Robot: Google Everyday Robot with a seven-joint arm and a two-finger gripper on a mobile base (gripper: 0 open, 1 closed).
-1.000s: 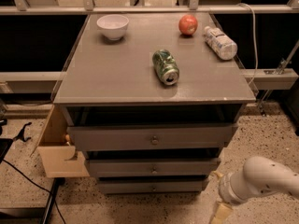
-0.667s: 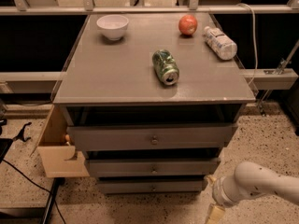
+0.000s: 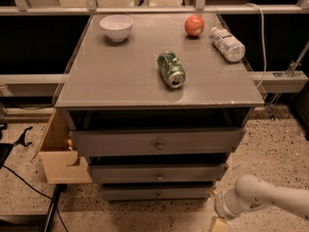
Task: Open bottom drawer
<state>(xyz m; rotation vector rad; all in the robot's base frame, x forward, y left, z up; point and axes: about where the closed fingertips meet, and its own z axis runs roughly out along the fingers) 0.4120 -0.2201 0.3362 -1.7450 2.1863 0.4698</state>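
Note:
The bottom drawer [image 3: 157, 193] is the narrowest grey front, lowest of three under the grey table, with a small round metal knob [image 3: 158, 195] at its centre. It sits close in under the drawer above. My gripper [image 3: 218, 224] is at the lower right, at the frame's bottom edge, on a white arm [image 3: 260, 197]. It is low near the floor, to the right of the bottom drawer and apart from it. Only the gripper's top shows.
The middle drawer [image 3: 157, 173] and top drawer [image 3: 157, 141] stand above. On the tabletop [image 3: 120, 76] are a white bowl [image 3: 116, 27], an apple [image 3: 194, 25], a plastic bottle [image 3: 228, 44] and a green can [image 3: 171, 69]. An open cardboard box stands at left. Cables lie on the floor at left.
The arm has moved left and down, bringing the gripper closer to the bottom drawer's right end. The drawers and tabletop objects have not moved.

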